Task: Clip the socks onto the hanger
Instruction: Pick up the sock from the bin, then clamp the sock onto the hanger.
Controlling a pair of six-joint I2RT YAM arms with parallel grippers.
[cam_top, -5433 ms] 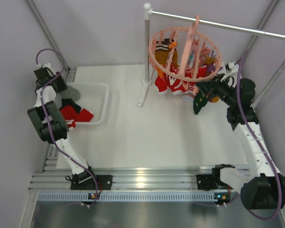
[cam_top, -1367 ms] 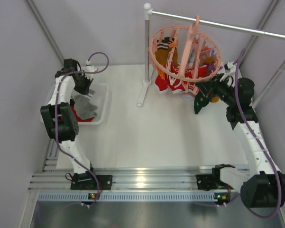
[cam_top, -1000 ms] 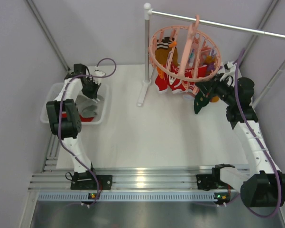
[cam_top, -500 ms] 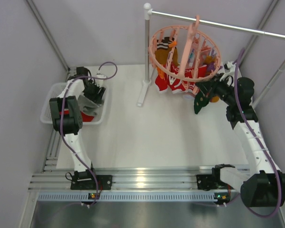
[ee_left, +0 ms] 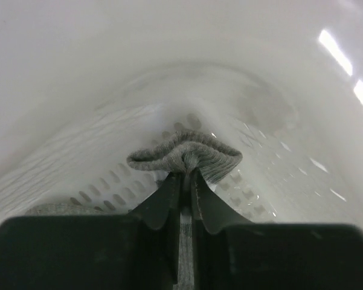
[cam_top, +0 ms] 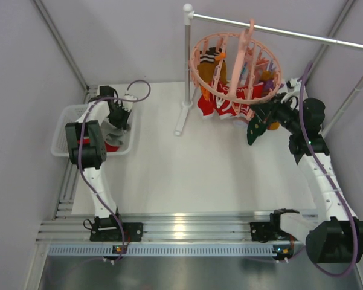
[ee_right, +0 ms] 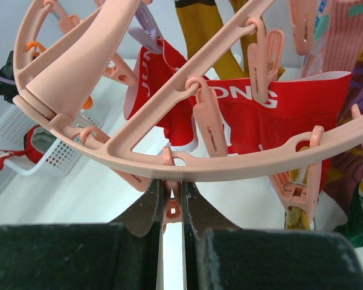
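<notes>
My left wrist view shows my left tool (ee_left: 186,176) pinching a fuzzy grey sock (ee_left: 184,156); my right tool (ee_right: 172,188) nips a clip (ee_right: 171,211) on the salmon hanger (ee_right: 241,166).

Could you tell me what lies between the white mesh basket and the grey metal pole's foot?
Nothing but bare white table, as the top external view shows.

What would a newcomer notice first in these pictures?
The pink hanger hangs on the rail at the far right, with red underpants clipped under it. The right gripper is shut on one clip below it. At the far left, the left gripper pinches a grey sock in the white basket.
</notes>
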